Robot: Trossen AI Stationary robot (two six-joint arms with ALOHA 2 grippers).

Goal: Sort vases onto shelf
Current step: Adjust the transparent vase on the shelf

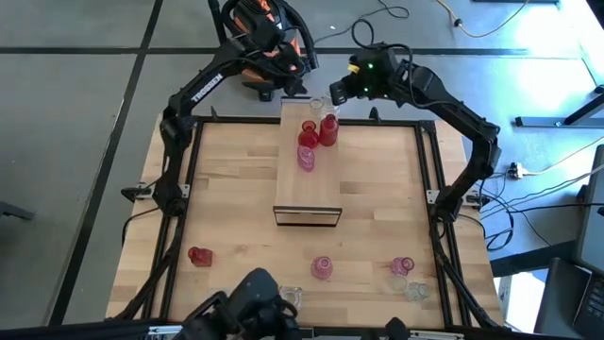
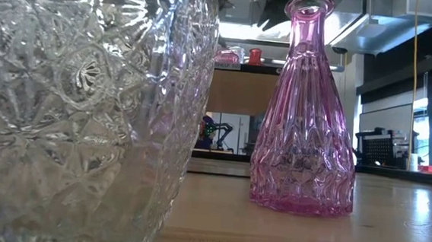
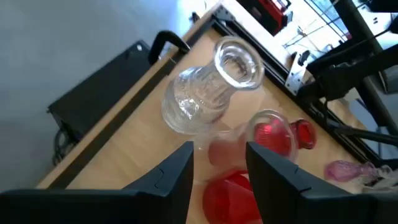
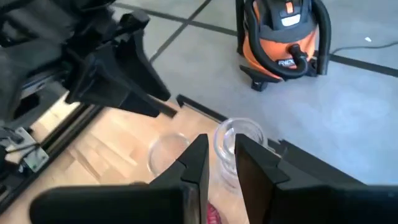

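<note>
While both arms reach over the far end of the table [image 1: 236, 189], we see the shelf [image 1: 307, 184] running down its middle, with red and pink vases [image 1: 308, 135] clustered at its far end and two clear vases beside them at the very end.

More vases are well apart from the shelf along the near edge: a red one [image 1: 199, 256], a pink one [image 1: 323, 267], a pink and clear group at the near right [image 1: 404, 274], and a clear one by the near edge [image 1: 291, 295].

Our left gripper [image 3: 221, 165] hovers above the far end, fingers parted and holding nothing, with a clear vase [image 3: 208, 93] just ahead of them. Our right gripper [image 4: 221, 165] is slightly open and holds nothing, with another clear vase [image 4: 239, 140] just ahead of it.

We judge the step to be setting clear vases at the far end. To do it well, we should:

- lower straight and keep the vase upright
- clear the neighbouring red glass
- part the fingers only once the base rests flat
- keep our two arms from crowding each other
</note>
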